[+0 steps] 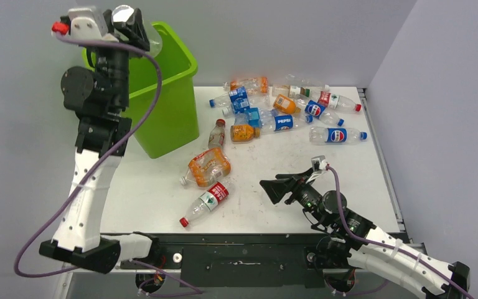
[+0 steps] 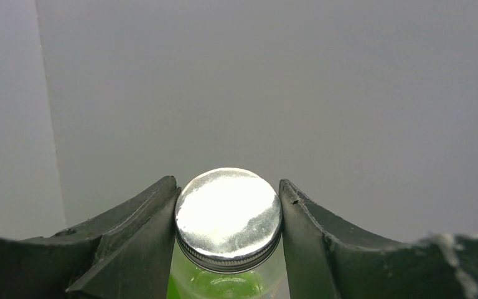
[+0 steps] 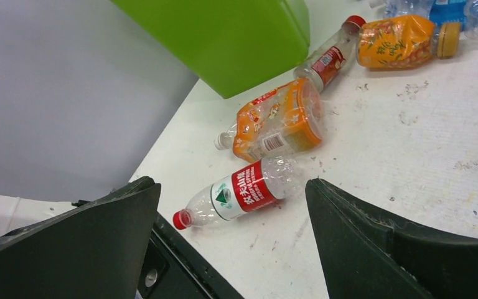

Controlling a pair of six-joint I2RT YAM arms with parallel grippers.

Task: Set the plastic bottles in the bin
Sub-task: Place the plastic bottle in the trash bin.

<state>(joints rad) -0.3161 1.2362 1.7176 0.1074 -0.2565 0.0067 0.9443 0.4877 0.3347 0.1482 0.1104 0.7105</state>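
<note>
1. Right gripper (image 1: 272, 190), lower centre of the top view: well above the table (image 1: 348, 180), pointing toward frame left, jaws wide apart and holding nothing.
2. Red-label bottle (image 1: 204, 204), left of the right gripper and apart from it: on its side, red cap toward the lower left. In the right wrist view it lay in the gap between the two fingers, farther off and untouched.
3. Orange bottle (image 1: 208, 165), just above the red-label bottle in the top view: crushed, on its side, neck toward the lower left.
4. Slim bottle (image 1: 217, 134), above the orange bottle: red cap, lying nearly on end in the frame, just right of the bin.
5. Heap of bottles (image 1: 286, 112), upper centre to upper right of the top view: blue, orange and red labels, all lying flat, several touching. One Pepsi bottle (image 1: 337, 135) lay at the heap's lower right edge.
6. Bin (image 1: 174, 106), upper left of the top view: upright at the table's far left part.
7. Left gripper (image 1: 131, 25), top left of the top view: raised high, overlapping the bin's left rim in the frame. Its jaws were clamped on either side of the neck of a silver-capped bottle (image 2: 227, 212), with green showing through the clear body below the cap.
</note>
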